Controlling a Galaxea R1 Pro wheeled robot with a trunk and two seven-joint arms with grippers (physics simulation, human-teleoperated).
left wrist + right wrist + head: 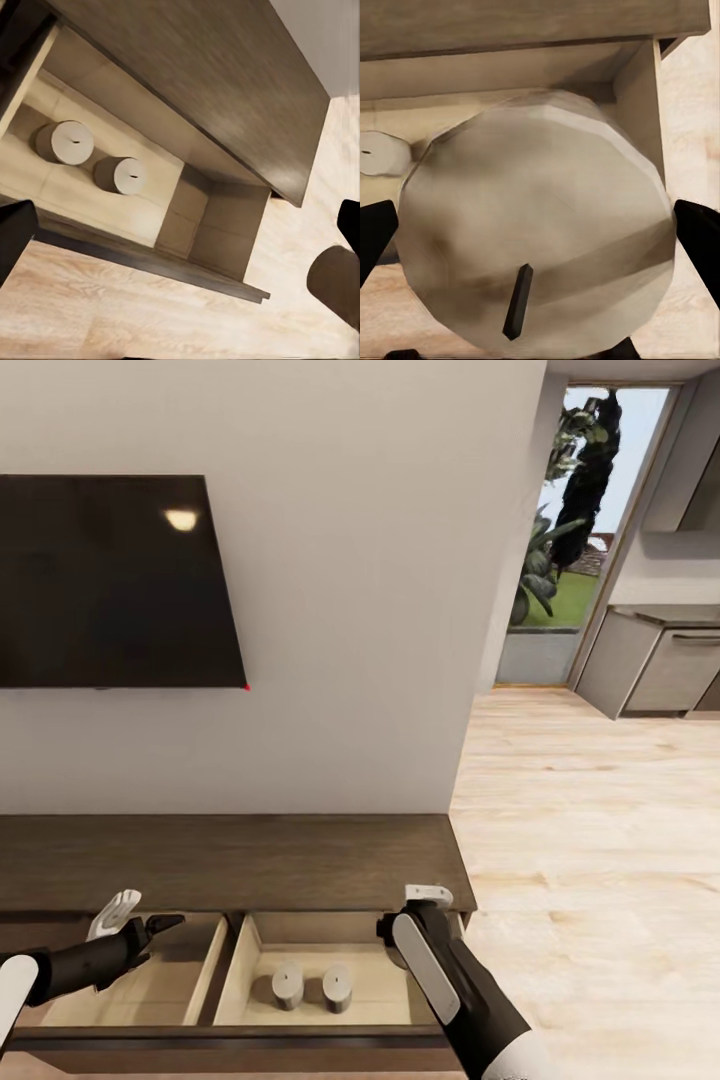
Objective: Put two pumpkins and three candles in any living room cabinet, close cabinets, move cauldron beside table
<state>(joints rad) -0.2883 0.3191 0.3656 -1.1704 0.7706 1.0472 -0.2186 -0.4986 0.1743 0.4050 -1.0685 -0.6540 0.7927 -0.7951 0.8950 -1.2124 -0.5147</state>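
one candle (pixel 536 247) sits clamped between the right pincer (pixel 536 225) fingers, above the open right drawer of the cabinet (pixel 230 860). two more candles (pixel 288 986) stand side by side on that drawer's pale floor. left pincer (pixel 135 920) hangs over the open left drawer, fingers spread, holding nothing.

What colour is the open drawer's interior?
Pale beige inside the drawer, against the dark-brown cabinet. Head view shows it best.

A flat black television (pixel 115 580) hangs on the plain pale wall (pixel 350 610); light wood-plank floor (pixel 590 810) runs to a tall garden window (pixel 575 510).
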